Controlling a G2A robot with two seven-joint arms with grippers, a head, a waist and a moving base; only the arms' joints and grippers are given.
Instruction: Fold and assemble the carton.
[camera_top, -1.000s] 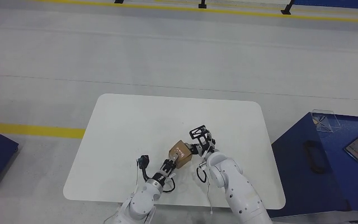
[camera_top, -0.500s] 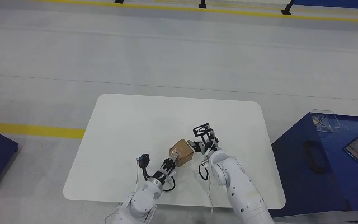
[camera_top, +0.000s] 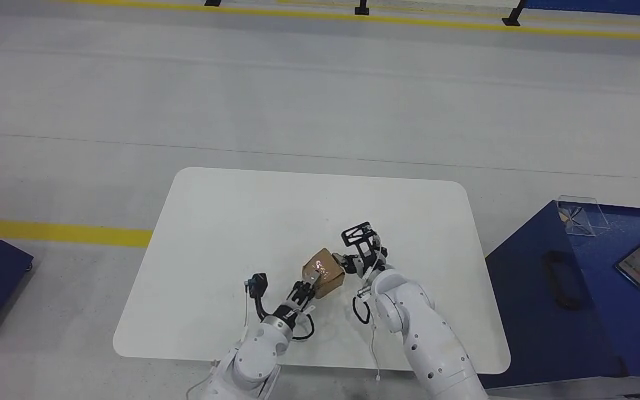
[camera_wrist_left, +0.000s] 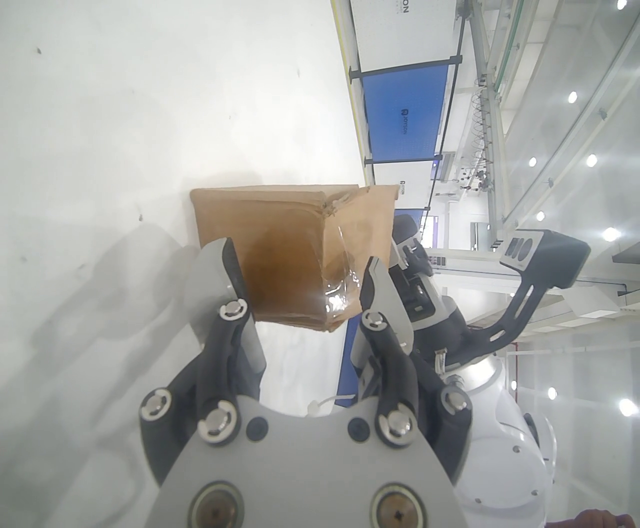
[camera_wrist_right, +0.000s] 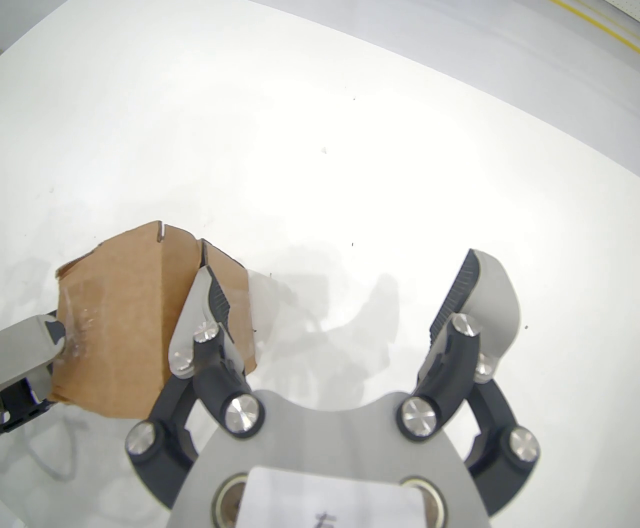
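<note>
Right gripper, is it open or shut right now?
Open. The right gripper's fingers stand wide apart with bare table between them; the carton lies outside them, by one finger.

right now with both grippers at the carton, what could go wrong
1. The left gripper appears to clamp the carton near a crumpled, taped corner. Squeezing harder may crush it further.
2. The right gripper is open, with one finger against the carton's side and the other over the bare table. A push there could skew or slide the carton instead of folding a flap.
</note>
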